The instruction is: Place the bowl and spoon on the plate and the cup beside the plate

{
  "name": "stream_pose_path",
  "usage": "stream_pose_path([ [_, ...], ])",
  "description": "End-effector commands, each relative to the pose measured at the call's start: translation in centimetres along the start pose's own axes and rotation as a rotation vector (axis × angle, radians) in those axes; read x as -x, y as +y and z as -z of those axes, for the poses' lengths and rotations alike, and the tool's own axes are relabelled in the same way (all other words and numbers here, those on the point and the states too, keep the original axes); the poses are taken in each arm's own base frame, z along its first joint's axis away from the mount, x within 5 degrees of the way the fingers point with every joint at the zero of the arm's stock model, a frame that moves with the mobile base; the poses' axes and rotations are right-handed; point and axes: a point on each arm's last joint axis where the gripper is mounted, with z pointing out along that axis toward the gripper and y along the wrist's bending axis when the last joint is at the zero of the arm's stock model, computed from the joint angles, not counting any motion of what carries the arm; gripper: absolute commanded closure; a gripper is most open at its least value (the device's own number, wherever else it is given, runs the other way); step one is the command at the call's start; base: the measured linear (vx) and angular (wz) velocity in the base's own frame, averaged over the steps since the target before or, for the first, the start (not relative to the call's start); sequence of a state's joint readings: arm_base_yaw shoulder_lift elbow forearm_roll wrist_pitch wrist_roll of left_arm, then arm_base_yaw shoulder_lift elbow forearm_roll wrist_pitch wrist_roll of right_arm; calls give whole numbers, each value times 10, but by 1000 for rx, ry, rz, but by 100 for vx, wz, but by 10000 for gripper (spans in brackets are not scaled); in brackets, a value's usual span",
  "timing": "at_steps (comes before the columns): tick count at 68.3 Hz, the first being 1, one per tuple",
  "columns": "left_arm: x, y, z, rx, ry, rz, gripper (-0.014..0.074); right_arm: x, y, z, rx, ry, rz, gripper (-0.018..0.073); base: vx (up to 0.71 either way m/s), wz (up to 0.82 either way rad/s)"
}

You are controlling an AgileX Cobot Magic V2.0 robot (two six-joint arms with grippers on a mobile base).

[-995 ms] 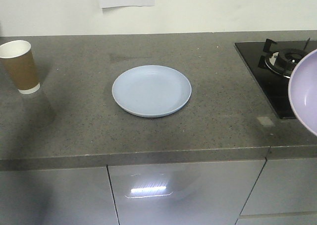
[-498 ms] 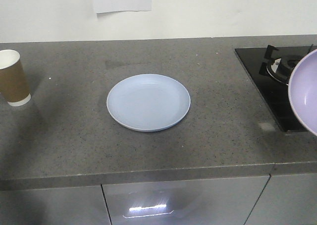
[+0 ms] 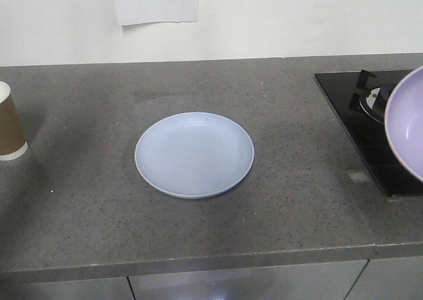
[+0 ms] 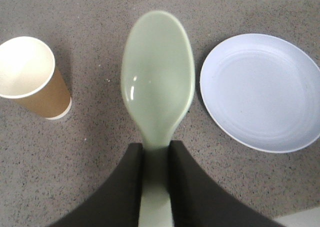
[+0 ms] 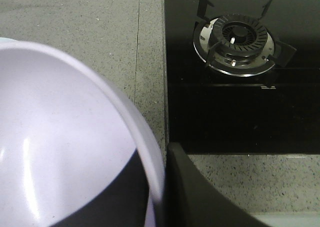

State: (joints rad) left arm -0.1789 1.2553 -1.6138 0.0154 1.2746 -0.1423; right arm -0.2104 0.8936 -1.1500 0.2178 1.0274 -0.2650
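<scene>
– Pincers first: what do they carry?
– The left gripper (image 4: pixel 155 154) is pinching the spoon (image 4: pixel 157 77) by its handle, over the counter (image 3: pixel 297 181) between the cup (image 4: pixel 31 79) and the plate (image 4: pixel 262 89). The right gripper (image 5: pixel 156 184) is clamped on the rim of the bowl (image 5: pixel 55 137), raised beside the burner (image 5: pixel 235 44).
– Which step?
– Bowl delivery, I judge. The plate lies bare, so the bowl must travel left and settle centred on it.
– Counts?
– One bowl, one spoon, one plate, one cup.

A grey speckled countertop (image 3: pixel 297 214) holds a black hob (image 5: pixel 240 112) with one burner (image 5: pixel 235 37); seemingly a paper sheet (image 3: pixel 155 2) hangs behind.
</scene>
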Motion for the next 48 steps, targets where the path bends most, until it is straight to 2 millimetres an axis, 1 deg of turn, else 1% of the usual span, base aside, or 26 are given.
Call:
stream_pose_path([
  [1, 5, -2, 16, -20, -92, 1, 603, 11, -1, 8, -15, -94, 5, 566, 10, 0],
  [48, 5, -2, 16, -20, -92, 1, 603, 11, -1, 8, -15, -94, 5, 566, 9, 4],
])
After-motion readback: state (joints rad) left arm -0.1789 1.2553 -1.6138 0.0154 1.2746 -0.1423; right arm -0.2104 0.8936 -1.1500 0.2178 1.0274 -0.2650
